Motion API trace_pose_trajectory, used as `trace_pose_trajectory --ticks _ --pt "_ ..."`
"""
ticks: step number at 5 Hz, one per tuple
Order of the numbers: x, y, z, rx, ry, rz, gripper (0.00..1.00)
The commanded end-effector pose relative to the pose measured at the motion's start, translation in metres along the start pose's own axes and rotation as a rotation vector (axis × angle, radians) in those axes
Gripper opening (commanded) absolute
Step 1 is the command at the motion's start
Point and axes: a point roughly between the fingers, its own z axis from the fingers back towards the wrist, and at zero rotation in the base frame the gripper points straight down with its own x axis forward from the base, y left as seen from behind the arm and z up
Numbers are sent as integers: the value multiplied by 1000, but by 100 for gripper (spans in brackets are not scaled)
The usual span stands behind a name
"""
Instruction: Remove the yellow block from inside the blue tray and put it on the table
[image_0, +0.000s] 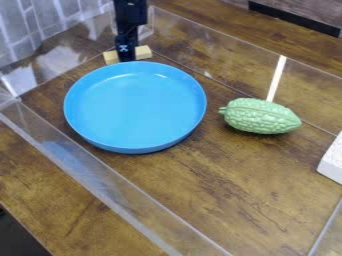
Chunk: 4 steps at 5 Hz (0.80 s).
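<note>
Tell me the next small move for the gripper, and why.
I'd probably lift the gripper straight up, clear of the yellow block: the block already lies on the table, outside the blue dish, just beyond its far rim, and the gripper is right at it.

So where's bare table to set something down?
Widest patch: the table in front of the dish and gourd. Another strip lies between dish and gourd, narrower. Crowded: behind the dish, where the claw and yellow block sit close to its rim.
</note>
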Motion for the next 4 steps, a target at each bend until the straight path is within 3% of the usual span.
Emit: trace_pose_trajectory --ticks 1,2,4 --pt "-21 25 8 62 -9 -23 100" --pt "-19 29 8 48 -20 -109 100" --pt "-13 32 14 28 -8 -64 100"
